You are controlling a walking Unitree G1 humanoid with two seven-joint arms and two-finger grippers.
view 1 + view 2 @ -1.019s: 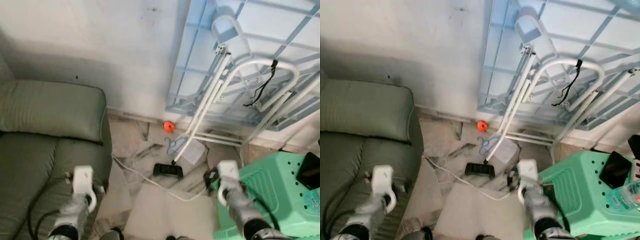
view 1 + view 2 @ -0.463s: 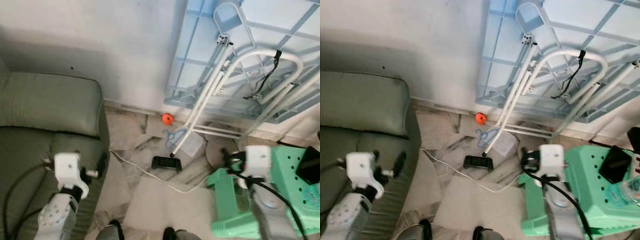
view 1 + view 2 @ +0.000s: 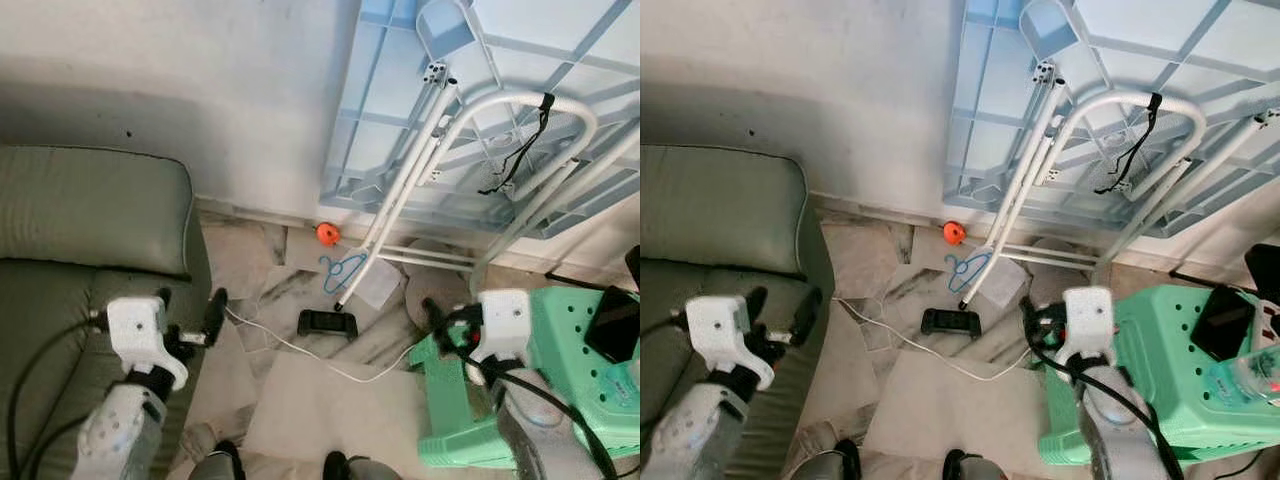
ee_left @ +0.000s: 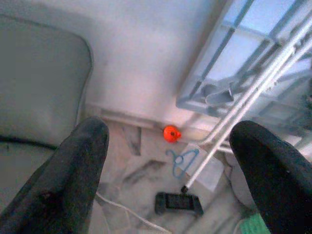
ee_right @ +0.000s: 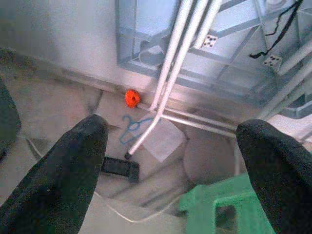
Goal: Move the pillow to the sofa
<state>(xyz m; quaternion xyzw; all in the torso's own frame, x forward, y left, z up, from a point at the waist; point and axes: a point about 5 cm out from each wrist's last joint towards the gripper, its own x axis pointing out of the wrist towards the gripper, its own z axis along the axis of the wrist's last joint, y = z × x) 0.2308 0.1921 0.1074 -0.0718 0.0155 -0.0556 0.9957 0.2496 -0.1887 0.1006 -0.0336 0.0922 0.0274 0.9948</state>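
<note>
The green sofa (image 3: 80, 220) takes up the left side, with its seat cushion (image 3: 50, 310) under my left arm. My left gripper (image 3: 190, 305) hovers at the sofa's right edge, open and holding nothing. In the left wrist view its fingers (image 4: 73, 180) are wide apart, pointing at the floor by the wall. My right gripper (image 3: 440, 318) is held in front of the green plastic stool (image 3: 560, 390). It is open and empty too, and its fingers (image 5: 63, 175) are spread in the right wrist view.
On the marble floor lie an orange ball (image 3: 327, 233), a blue hanger (image 3: 342, 268), a black controller (image 3: 327, 323) and a white cable (image 3: 290, 350). A white tube rack (image 3: 440, 160) and a blue lattice panel (image 3: 400, 110) lean on the wall. A phone (image 3: 612, 333) lies on the stool.
Both arms have risen and their wrists have turned forward. My left gripper has moved right to the sofa's edge, and the right one now stands before the stool. The camera has drifted slightly.
</note>
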